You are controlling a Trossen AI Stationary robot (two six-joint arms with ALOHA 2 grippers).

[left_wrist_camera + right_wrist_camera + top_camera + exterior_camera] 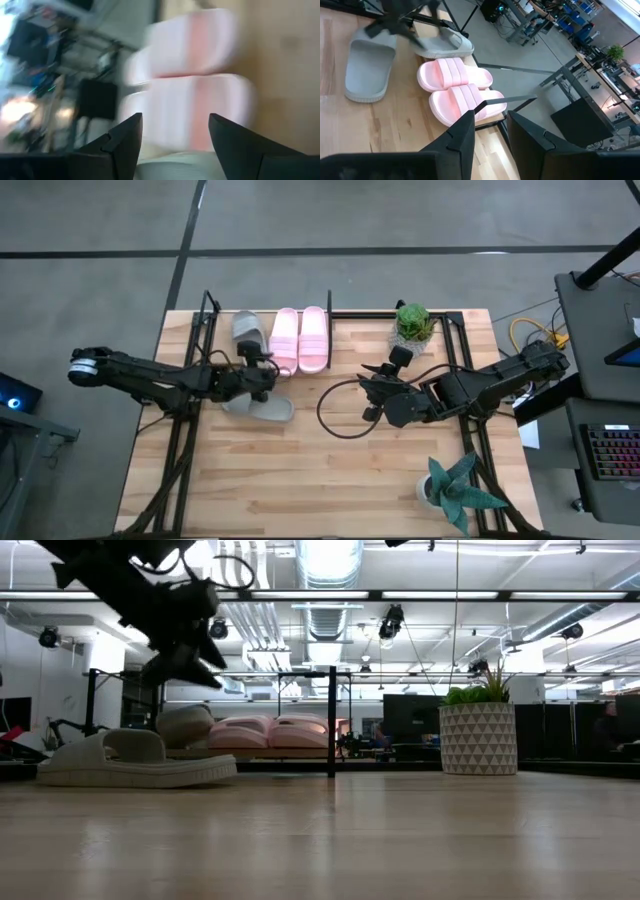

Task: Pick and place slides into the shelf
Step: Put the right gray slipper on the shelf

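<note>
High view: left hand [262, 370] open, empty, above grey-green slide [250, 333].

Two pale pink slides [299, 338] and one grey-green slide [248, 332] lie side by side on the shelf [345, 315]; the second grey-green slide [259, 408] rests on the tabletop just before it.

Two dark, jointed arms carry black wedge-shaped fingers [122, 145]; a black cable [335, 408] loops off the right arm.
</note>
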